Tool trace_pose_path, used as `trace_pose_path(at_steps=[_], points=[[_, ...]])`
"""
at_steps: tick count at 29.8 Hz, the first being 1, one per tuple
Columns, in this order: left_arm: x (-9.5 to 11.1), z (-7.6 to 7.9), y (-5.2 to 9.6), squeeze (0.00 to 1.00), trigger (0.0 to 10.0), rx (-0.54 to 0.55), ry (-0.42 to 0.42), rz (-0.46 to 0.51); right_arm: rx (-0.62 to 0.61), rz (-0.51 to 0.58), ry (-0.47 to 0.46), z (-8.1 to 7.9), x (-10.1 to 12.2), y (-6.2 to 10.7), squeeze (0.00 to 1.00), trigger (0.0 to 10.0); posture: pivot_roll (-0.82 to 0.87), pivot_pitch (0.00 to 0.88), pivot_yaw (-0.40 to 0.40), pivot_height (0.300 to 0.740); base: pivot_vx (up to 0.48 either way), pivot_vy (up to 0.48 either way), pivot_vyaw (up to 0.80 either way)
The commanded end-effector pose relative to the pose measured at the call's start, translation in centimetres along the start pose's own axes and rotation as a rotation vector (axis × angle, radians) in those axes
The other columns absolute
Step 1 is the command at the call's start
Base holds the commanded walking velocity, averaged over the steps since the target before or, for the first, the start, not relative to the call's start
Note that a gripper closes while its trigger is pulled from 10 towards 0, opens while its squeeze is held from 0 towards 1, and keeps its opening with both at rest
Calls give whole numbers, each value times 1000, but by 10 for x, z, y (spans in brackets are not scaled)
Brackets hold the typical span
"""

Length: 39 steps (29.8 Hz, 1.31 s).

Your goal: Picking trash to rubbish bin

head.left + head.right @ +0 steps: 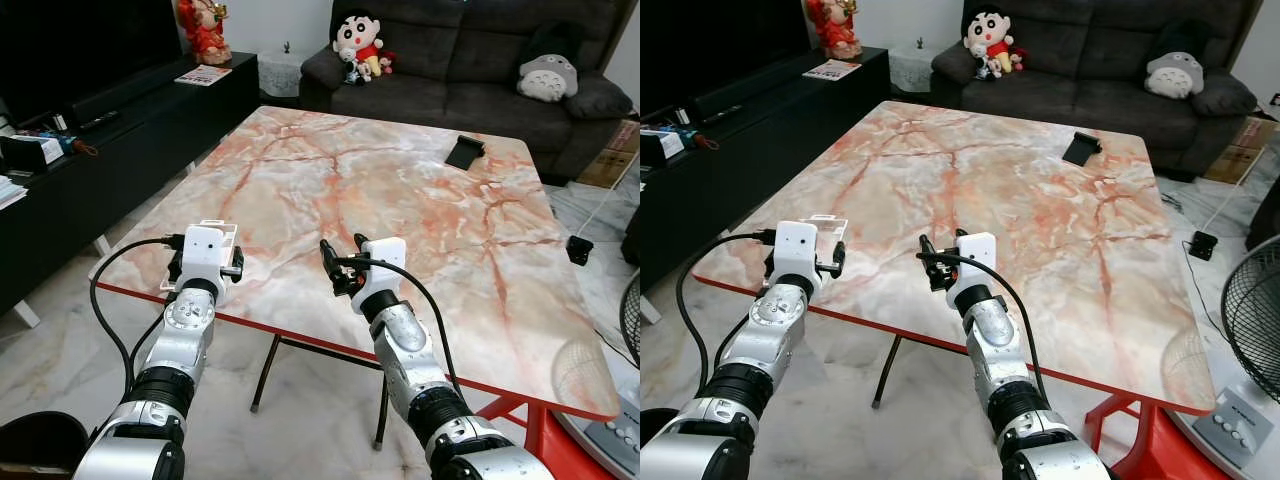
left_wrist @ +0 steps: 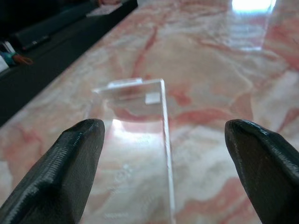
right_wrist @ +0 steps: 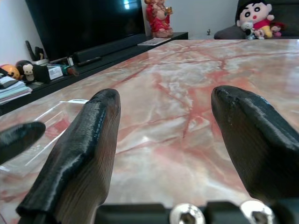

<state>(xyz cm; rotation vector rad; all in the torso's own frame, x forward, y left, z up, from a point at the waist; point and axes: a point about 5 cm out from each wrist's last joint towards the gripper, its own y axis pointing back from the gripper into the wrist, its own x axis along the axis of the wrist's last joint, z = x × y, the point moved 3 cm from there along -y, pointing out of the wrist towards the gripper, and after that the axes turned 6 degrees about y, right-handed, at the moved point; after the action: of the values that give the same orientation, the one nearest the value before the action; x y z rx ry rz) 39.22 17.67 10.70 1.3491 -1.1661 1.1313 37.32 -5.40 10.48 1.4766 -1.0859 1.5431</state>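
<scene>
Looking down from the head camera, we see a large marble-patterned table (image 1: 400, 200) with pink and red veins and a thin red edge, standing in a living room. Beyond it sits a dark grey sofa (image 1: 470, 70) holding a cartoon boy doll (image 1: 357, 40) and a grey plush pillow (image 1: 547, 75). Along our left runs a black TV console (image 1: 110, 140). A small black object (image 1: 464, 152) lies on the far side of the table.

At the near left corner of the table lies the piece of trash, a clear plastic tray (image 2: 135, 140). It is shallow, rectangular and see-through, with thin raised walls, and the marble shows through it.

Our left gripper (image 2: 163, 154) hovers right at the tray, its two black fingers spread wide to either side, and we cannot tell whether they touch it. Our right gripper (image 1: 342, 262) hangs over the table's near edge beside it, fingers also parted, holding nothing.
</scene>
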Motion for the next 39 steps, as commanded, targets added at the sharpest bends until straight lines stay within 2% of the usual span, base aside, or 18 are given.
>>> trace_pose_path(at_steps=[1,13,19,25,31,34,39], points=[[3,4,-5,0,10000,-13,-8,-25,4,3,5,0,3,-2,0,10000,5,20,-45,740,0,0,0],[9,7,-15,0,10000,-25,-12,-65,7,1,6,-1,1,0,0,10000,-6,31,-44,740,0,0,0],[3,14,-17,0,10000,-33,5,-126,6,-4,5,0,-1,2,0,10000,-15,45,-43,740,0,0,0],[2,14,-18,0,10000,-20,22,-142,8,-6,5,-1,-3,4,0,10000,-20,51,-42,740,0,0,0],[-6,6,-16,0,10000,59,27,-189,10,-10,6,0,-3,4,0,10000,-23,64,-47,740,0,0,0],[-5,5,-16,0,10000,58,31,-179,10,-11,6,0,-3,4,0,10000,-23,64,-47,740,0,0,0],[-12,2,-15,0,10000,75,33,-214,9,-10,6,0,-3,4,0,10000,-26,66,-45,740,0,0,0]])
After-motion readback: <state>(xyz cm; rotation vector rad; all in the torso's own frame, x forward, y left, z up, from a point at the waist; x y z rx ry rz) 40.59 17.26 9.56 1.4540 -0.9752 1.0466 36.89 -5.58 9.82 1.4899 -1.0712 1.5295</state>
